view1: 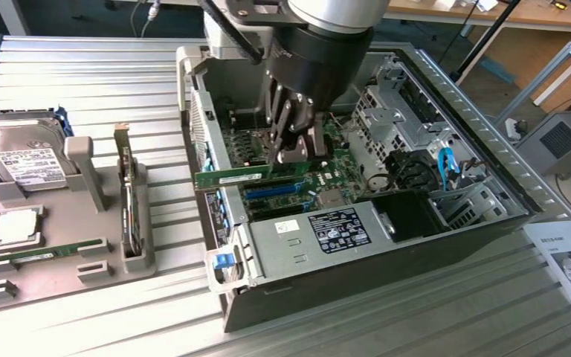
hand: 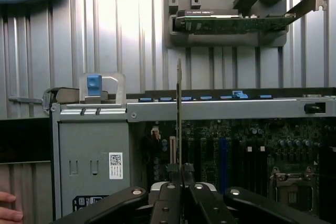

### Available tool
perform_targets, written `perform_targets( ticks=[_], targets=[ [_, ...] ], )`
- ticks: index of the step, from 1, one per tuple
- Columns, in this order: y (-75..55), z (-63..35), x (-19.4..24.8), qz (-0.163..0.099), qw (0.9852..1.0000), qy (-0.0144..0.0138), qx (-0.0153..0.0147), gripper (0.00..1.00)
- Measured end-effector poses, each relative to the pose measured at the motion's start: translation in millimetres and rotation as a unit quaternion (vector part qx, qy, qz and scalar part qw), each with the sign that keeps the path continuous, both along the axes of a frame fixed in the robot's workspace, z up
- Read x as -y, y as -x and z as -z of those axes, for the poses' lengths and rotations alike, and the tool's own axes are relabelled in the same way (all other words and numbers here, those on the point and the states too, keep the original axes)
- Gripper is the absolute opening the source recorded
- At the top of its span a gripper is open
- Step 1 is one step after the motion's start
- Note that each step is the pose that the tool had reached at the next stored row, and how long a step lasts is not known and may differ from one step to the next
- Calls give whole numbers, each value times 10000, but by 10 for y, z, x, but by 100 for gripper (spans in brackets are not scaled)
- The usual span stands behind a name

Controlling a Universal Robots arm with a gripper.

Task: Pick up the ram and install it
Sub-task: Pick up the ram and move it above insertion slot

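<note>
Green, thin ram (view1: 231,178) clamped in black pincer (view1: 296,154).

Ribbed metal tabletop (view1: 87,74), wooden workbench (view1: 534,15) behind

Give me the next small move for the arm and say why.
Probably move right in the exterior view, further in over the case, before lowering, as the ram's left end still sticks out over the edge rail. The end effector is shut on the ram, which hangs above the long slots of the motherboard in the open case, apparently not yet seated; exact alignment is hard to judge.
</note>
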State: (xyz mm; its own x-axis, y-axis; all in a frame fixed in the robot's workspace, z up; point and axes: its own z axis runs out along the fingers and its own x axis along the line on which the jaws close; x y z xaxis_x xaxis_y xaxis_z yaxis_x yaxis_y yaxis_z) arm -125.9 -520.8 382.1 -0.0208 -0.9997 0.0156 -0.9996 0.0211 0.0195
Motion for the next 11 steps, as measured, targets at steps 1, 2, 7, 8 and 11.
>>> perform_targets(
  ticks=[1,2,7,8,11],
  targets=[
    [-19,0,0,0,10000,0,0,12],
    [-52,0,0,0,10000,0,0,12],
    [-161,0,0,0,10000,0,0,12],
    [-180,0,0,0,10000,0,0,12],
    [-244,0,0,0,10000,0,0,12]
  ],
)
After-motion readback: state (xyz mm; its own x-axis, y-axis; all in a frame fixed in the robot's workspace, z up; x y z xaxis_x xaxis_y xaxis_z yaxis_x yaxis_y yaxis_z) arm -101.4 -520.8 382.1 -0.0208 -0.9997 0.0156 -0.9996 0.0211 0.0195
